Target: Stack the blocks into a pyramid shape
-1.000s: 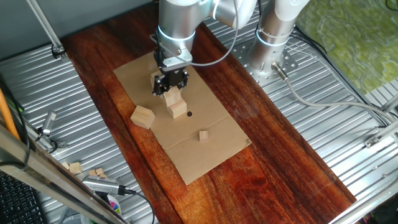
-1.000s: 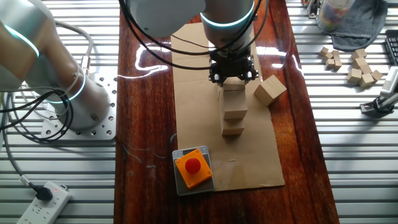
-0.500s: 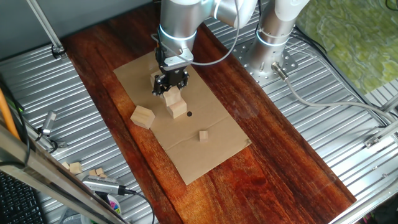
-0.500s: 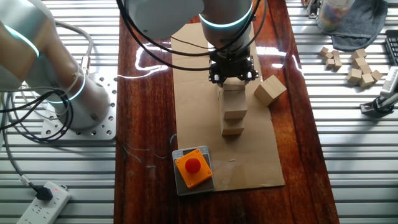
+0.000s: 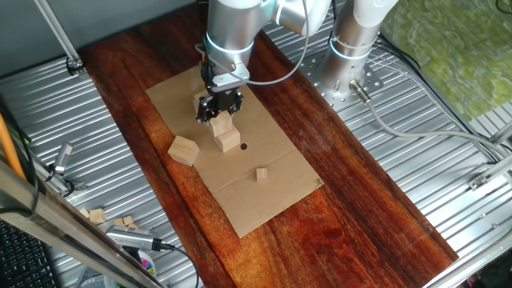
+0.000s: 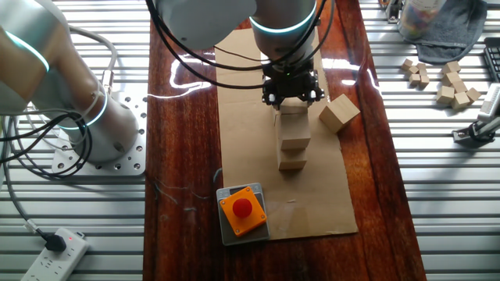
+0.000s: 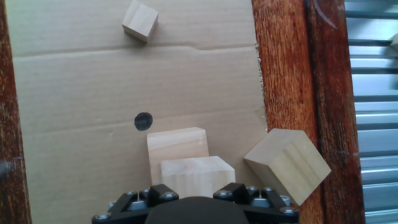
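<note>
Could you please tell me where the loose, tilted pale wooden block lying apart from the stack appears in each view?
One fixed view: tilted pale wooden block, left of the stack.
The other fixed view, right of the stack.
Hand view, lower right.
Shared landmark: brown cardboard sheet.

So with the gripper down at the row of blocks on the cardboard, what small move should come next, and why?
Probably lift the gripper straight up. It sits low over the blocks, and whether it holds one is hidden. Rising clears the way to the loose block beside them.

Robotics lab: ribbed metal bench (image 5: 448, 152), bolted arm base (image 6: 101, 152), power strip (image 6: 48, 251)
</note>
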